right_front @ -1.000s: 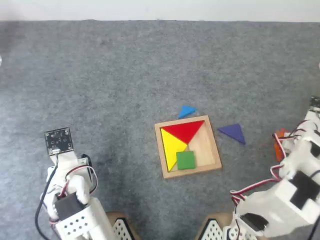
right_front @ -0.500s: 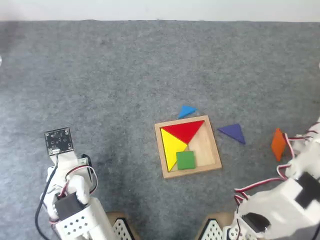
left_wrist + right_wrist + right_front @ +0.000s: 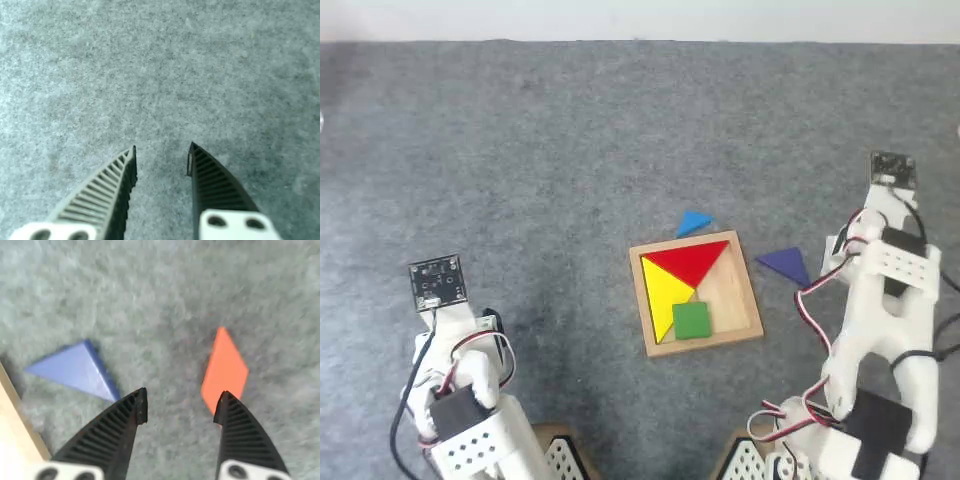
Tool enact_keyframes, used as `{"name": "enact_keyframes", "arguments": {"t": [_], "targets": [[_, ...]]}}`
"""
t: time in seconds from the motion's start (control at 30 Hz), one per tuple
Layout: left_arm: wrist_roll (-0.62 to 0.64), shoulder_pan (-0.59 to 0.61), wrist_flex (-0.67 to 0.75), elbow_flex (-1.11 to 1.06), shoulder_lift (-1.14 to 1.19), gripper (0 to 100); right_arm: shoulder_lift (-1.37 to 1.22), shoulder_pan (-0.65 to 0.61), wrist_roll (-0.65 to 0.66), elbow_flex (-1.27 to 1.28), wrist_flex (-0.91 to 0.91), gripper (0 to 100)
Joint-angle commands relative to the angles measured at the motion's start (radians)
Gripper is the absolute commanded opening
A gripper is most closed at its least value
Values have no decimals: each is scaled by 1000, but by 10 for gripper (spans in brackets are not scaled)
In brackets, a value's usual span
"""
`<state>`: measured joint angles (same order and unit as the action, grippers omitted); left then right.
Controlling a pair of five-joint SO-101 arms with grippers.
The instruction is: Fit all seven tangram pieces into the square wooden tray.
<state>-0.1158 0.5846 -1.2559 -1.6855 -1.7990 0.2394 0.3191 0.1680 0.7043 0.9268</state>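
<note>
The square wooden tray (image 3: 748, 318) holds a red triangle (image 3: 688, 260), a yellow triangle (image 3: 663, 295) and a green square (image 3: 691, 320). A light blue triangle (image 3: 694, 221) lies just beyond the tray's far edge. A dark blue triangle (image 3: 786, 264) (image 3: 75, 369) lies on the felt to the tray's right. An orange parallelogram (image 3: 225, 371) lies right of that, and the right arm (image 3: 885, 265) covers it in the high view. My right gripper (image 3: 182, 407) hangs open above the felt between those two pieces. My left gripper (image 3: 162, 160) is open over bare felt.
The left arm (image 3: 455, 350) stands at the near left, far from the tray. A strip of the tray's edge (image 3: 17, 427) shows beside the dark blue triangle. Grey felt (image 3: 570, 140) covers the whole table.
The right arm has swung in from the right edge and now stretches over the spot where the orange parallelogram lay. The left arm and all the pieces have kept still.
</note>
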Motion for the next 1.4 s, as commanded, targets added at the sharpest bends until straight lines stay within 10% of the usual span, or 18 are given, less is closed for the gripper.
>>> {"name": "enact_keyframes", "arguments": {"t": [0.0, 1.37], "targets": [[8, 5, -5, 4, -18, 167, 48, -19, -20, 55, -73, 231], [8, 6, -5, 4, -18, 167, -137, 67, -68, -153, -64, 231]]}}
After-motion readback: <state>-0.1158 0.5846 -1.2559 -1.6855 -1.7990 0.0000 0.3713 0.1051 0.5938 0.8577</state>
